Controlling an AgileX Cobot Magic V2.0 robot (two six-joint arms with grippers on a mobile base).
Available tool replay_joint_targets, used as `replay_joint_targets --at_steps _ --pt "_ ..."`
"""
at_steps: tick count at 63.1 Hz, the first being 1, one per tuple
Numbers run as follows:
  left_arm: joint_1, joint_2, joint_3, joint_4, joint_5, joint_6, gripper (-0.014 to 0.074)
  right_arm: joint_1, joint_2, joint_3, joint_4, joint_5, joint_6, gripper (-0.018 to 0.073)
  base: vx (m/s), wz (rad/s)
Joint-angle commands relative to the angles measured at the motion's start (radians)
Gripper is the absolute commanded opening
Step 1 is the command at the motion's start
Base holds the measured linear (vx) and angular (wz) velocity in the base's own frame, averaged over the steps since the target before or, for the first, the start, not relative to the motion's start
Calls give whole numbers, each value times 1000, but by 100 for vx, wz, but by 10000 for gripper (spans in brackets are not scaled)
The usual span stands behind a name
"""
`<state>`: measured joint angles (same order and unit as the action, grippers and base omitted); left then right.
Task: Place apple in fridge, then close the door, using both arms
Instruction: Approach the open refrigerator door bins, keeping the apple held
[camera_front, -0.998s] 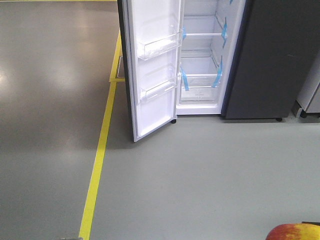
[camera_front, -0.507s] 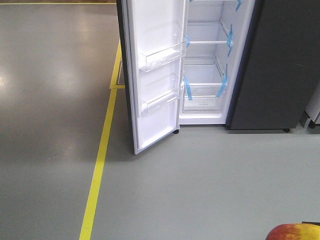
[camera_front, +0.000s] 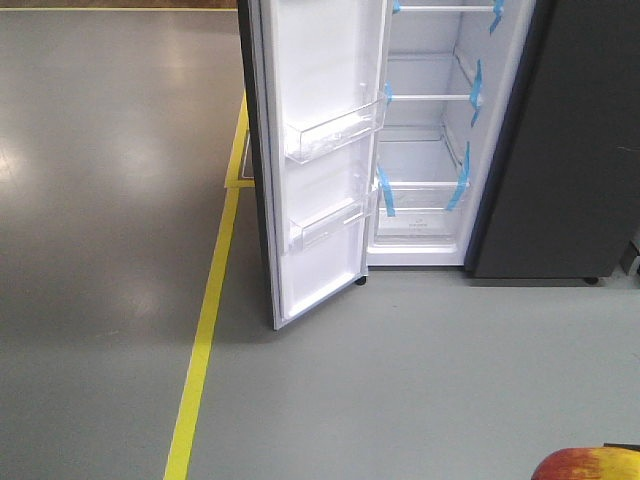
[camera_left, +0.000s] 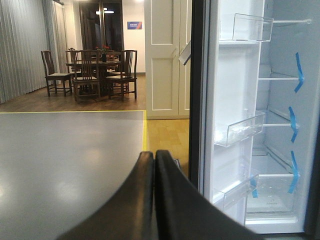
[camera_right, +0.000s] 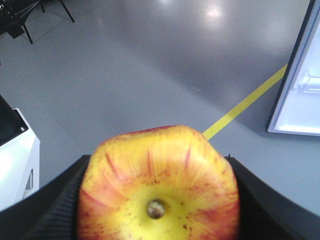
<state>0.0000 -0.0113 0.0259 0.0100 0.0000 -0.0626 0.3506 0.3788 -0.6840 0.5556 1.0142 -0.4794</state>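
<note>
No readable text, wall sign (camera_left: 134, 25) illegible

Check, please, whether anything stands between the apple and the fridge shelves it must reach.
Nothing visible does. Only bare floor lies between the apple and the fridge; the door is swung wide to the left, leaving the shelves unobstructed.

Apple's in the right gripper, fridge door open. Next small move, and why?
Probably roll the base forward toward the fridge. The apple sits clamped in the right gripper and the door stands wide open, but a stretch of floor separates the robot from the shelves, so reaching in from here looks unlikely to work.
</note>
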Motion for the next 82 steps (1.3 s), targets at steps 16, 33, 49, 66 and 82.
replay_joint_targets --at_steps 16,33,49,66,82 --pt "0 -15 21 -10 -76 -6 -6 0 8 -28 35 -62 -9 415 12 3" --pt "0 -15 21 -10 -76 -6 -6 0 8 -28 35 -62 -9 415 12 3" --pt "0 -15 21 -10 -76 -6 -6 0 8 -28 35 -62 -9 415 12 2" --pt "0 -15 21 -10 -76 -6 -6 0 8 -28 35 -62 -9 415 12 -1" --pt "0 -15 21 -10 -76 -6 -6 0 8 -28 35 -62 -9 415 12 -2"
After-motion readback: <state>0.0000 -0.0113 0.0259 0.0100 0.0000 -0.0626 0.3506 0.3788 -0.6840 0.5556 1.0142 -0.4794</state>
